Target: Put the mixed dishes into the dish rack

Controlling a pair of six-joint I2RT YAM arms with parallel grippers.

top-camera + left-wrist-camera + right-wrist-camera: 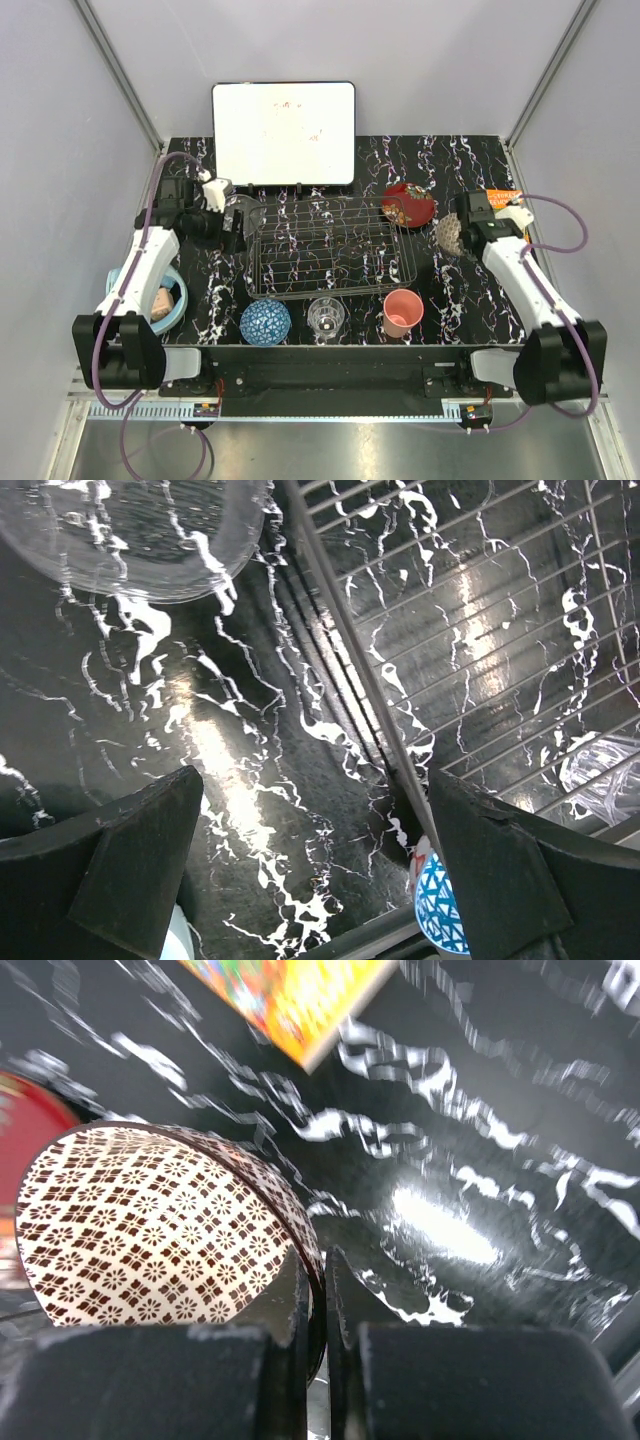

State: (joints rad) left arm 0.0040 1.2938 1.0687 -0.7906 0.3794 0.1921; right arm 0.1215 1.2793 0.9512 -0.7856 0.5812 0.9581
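The wire dish rack [330, 250] stands mid-table and holds no dishes. My right gripper [315, 1282] is shut on the rim of the beige netted-pattern bowl [150, 1230], one finger inside and one outside; from above this bowl [447, 236] sits just right of the rack. The red patterned bowl [408, 203] lies behind it. Along the front stand the blue mosaic bowl [265, 322], the clear glass tumbler [326, 316] and the pink cup [403, 311]. My left gripper [315, 820] hangs open over bare table by the rack's left edge [350, 670]. The clear glass plate [130, 530] lies just beyond it.
A white whiteboard [284, 132] leans at the back. An orange book [503, 197] lies at the far right, close behind my right wrist. A light blue tub rests at the left edge beside the left arm.
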